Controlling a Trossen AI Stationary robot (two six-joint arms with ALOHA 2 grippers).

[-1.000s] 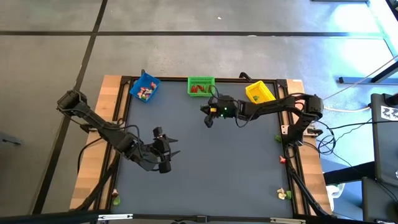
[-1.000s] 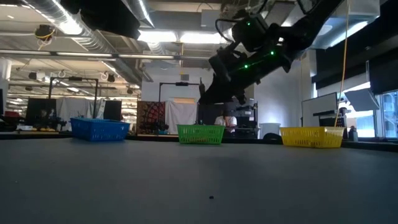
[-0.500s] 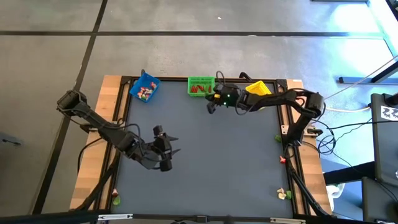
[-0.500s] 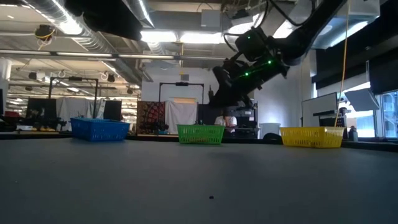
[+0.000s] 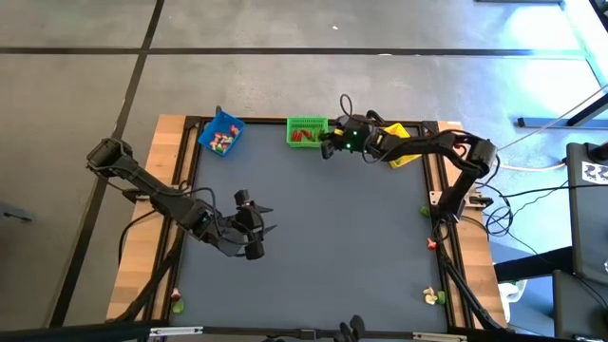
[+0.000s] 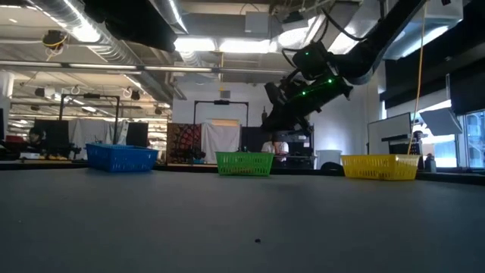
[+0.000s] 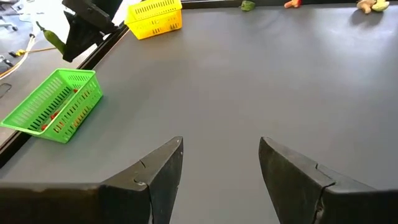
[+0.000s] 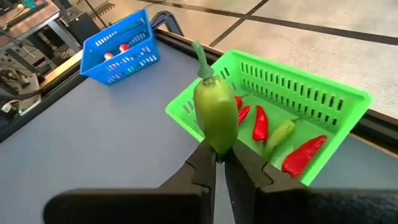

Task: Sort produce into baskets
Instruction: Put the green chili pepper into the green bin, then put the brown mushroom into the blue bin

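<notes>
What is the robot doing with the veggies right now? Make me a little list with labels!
right end effector: shut on green pepper, raised beside the green basket
left end effector: open, empty, waiting low over the table
green basket: holds red peppers and one green piece
blue basket: holds small red and whitish pieces
yellow basket: contents cannot be seen
loose pieces: lying at the table's right edge, near the front
</notes>
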